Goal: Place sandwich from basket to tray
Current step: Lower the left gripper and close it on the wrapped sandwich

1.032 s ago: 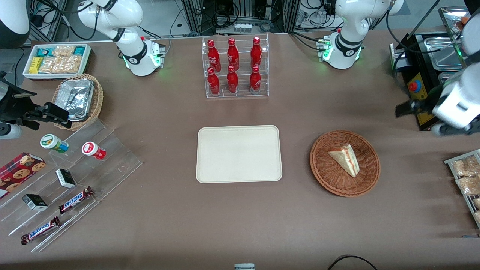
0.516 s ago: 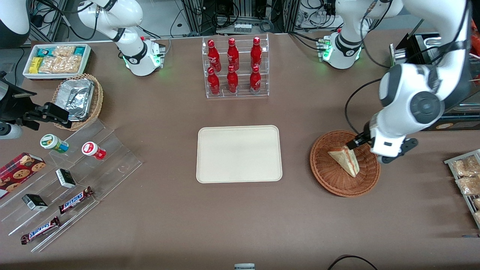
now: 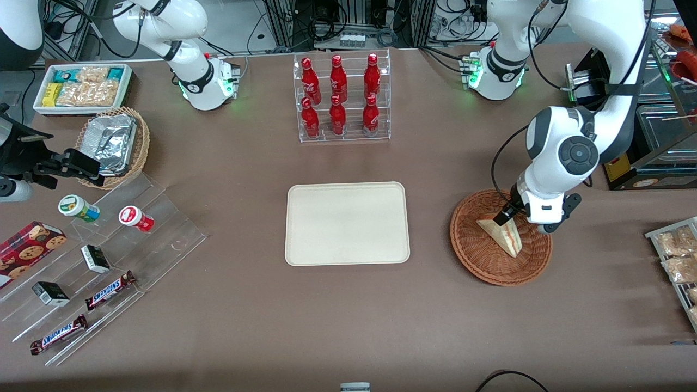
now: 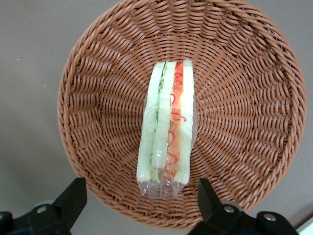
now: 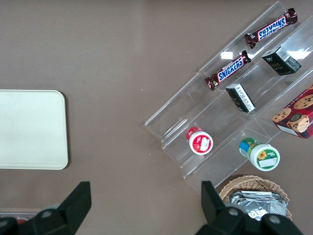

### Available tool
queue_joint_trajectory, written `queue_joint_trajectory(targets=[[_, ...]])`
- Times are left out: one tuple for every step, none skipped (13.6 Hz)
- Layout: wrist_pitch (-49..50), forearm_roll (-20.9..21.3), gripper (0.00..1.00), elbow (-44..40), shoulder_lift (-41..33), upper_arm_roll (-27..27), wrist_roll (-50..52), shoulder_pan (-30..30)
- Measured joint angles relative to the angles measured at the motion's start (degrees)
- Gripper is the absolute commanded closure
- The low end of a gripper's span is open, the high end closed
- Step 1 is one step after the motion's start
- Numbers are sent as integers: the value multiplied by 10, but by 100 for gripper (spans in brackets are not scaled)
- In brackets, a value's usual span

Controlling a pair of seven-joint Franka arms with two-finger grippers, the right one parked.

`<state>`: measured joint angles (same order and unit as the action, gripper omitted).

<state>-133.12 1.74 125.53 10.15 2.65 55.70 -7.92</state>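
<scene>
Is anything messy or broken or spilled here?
Nothing stands out. The wrapped triangular sandwich lies whole in the round reddish-brown wicker basket, the cream-white rectangular tray sits flat, and the open gripper hangs over the sandwich.

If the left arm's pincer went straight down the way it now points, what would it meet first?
Most likely the sandwich: the open pincer hangs above the basket with its fingers either side of the wedge's end. How far above is unclear.

The wrapped sandwich [image 3: 503, 235] [image 4: 167, 128] is lying in the reddish-brown wicker basket [image 3: 474, 250] [image 4: 93, 117], its red and green filling edge showing. The basket is sitting toward the working arm's end of the table. The cream tray [image 3: 347, 223] is lying flat and bare at mid-table.
</scene>
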Motion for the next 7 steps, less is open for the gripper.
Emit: queue_joint_trajectory(targets=[[-9, 0, 0, 4, 3, 0, 3, 0], [-17, 1, 0, 6, 7, 0, 5, 0], [-27, 1, 0, 7, 14, 0, 6, 0], [-38, 1, 0, 7, 21, 0, 6, 0], [-49, 2, 0, 8, 29, 0, 7, 0], [-57, 6, 9, 8, 38, 0, 8, 0], [-63, 10, 40, 8, 46, 0, 11, 0]])
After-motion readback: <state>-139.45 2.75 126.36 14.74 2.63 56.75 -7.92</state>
